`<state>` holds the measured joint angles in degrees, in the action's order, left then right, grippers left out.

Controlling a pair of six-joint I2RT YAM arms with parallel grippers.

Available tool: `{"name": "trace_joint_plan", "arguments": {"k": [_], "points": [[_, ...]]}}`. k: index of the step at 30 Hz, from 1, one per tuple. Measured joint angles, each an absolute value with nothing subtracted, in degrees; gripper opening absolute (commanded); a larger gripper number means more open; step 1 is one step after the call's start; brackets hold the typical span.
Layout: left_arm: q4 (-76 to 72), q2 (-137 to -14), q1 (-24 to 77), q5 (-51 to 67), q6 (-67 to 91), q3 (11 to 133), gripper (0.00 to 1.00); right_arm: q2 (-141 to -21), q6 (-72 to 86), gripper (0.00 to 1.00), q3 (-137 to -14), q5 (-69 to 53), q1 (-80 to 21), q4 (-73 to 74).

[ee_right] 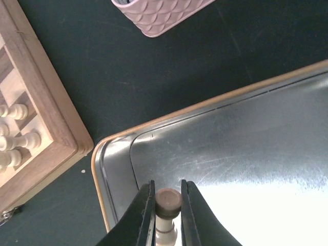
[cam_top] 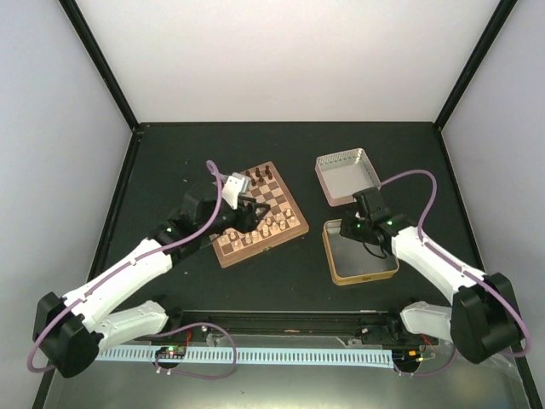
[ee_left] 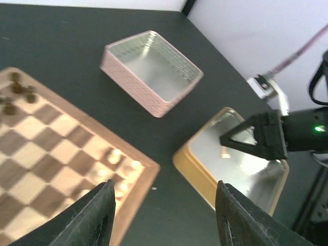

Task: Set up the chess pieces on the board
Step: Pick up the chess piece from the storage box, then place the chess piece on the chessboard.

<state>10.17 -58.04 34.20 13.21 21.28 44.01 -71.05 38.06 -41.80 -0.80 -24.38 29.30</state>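
Observation:
The board (cam_top: 255, 250) lies left of centre, with pale chess pieces (cam_top: 265, 226) standing along its near rows. They show sharply in the right wrist view (ee_right: 21, 141) and blurred in the left wrist view (ee_left: 121, 164). My right gripper (ee_right: 168, 205) is shut on one pale chess piece (ee_right: 168, 202), its round brown base facing the camera. It hangs over the left corner of the gold tin (ee_right: 154, 123). My left gripper (ee_left: 164, 205) is open and holds nothing, over the middle of the board.
A pinkish tin lid (cam_top: 347, 176) lies upside down behind the gold tin (cam_top: 362, 274). A few dark pieces (cam_top: 258, 176) stand at the board's far corner. My right gripper (ee_left: 241, 141) shows over the tin in the left wrist view. A black frame borders the mat.

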Motion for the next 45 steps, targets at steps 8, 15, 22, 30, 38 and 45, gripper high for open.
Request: {"name": "trace_joint_plan", "arguments": {"k": [8, 15, 22, 30, 38, 45], "points": [[-2.63, -68.01, 45.23, 16.12, 28.38, 41.74, 0.54, -60.42, 45.78, 0.12, -37.76, -1.78, -24.38, 26.94], [-13.58, -86.3, 52.6, 20.51, 29.56, 44.84, 0.53, -50.94, 54.26, 0.13, -35.7, -3.27, -24.34, 26.92], [-20.51, -93.58, 54.52, 25.39, 30.35, 48.77, 0.54, -43.4, 58.83, 0.13, -33.19, -6.26, -24.27, 27.59], [-23.94, -99.66, 54.52, 29.91, 31.07, 54.83, 0.45, -40.71, 60.55, 0.13, -31.2, -9.28, -24.23, 27.92], [-24.1, -100.99, 54.61, 31.55, 31.33, 55.48, 0.28, -40.53, 60.82, 0.13, -31.2, -9.72, -24.21, 27.88], [-23.4, -101.89, 54.61, 31.53, 31.05, 56.45, 0.23, -40.93, 60.77, 0.13, -31.2, -11.05, -24.03, 27.66]]}}
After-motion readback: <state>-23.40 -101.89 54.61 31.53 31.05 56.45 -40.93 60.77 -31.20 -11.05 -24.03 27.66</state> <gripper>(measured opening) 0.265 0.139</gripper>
